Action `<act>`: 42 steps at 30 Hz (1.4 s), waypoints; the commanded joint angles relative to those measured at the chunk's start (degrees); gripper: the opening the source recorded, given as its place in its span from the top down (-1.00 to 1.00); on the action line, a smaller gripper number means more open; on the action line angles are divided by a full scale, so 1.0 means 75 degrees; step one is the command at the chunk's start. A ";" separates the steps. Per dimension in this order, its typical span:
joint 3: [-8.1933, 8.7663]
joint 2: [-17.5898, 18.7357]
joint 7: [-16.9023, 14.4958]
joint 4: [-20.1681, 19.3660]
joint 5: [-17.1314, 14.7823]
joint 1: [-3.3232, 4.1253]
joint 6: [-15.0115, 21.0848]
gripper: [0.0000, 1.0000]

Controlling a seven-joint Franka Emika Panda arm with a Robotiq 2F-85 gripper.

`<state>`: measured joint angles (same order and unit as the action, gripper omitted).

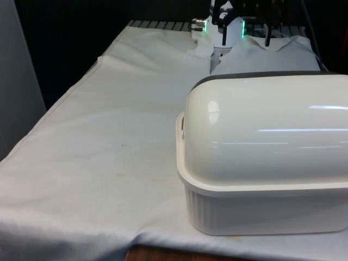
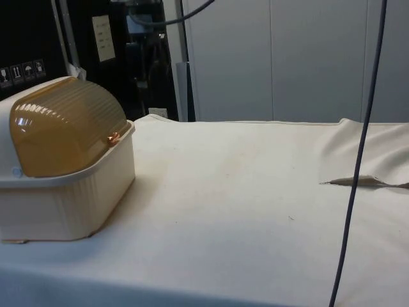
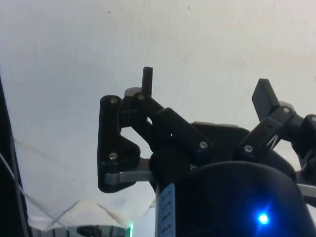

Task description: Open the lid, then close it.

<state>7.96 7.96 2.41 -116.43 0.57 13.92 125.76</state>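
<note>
Bread box (image 2: pixel 64 166) (lid (image 2: pixel 64 125) down) well apart from spread end effector (image 3: pixel 207 91) over cloth (image 3: pixel 197 39).

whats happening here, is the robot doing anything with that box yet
Not yet. A cream bread box sits on the white cloth with its domed lid fully shut; in the side view the lid looks amber and rests down on the box's ribbed base. The gripper hangs over bare cloth with its fingers spread apart, holding nothing and touching nothing. The lid has not been opened at this point.
</note>
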 commanded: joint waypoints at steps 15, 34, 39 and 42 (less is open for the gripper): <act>0.0000 0.0237 0.0038 -0.0397 0.0092 0.0023 0.1184 -1.00; 0.0008 0.0565 -0.0031 -0.0840 0.0145 0.0015 0.2750 -1.00; -0.0008 0.0703 -0.0046 -0.0924 0.0138 0.0031 0.3216 -1.00; -0.0015 0.0756 -0.0038 -0.0932 0.0138 0.0038 0.3361 -1.00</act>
<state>7.79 13.35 1.83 -123.30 1.26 14.04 149.83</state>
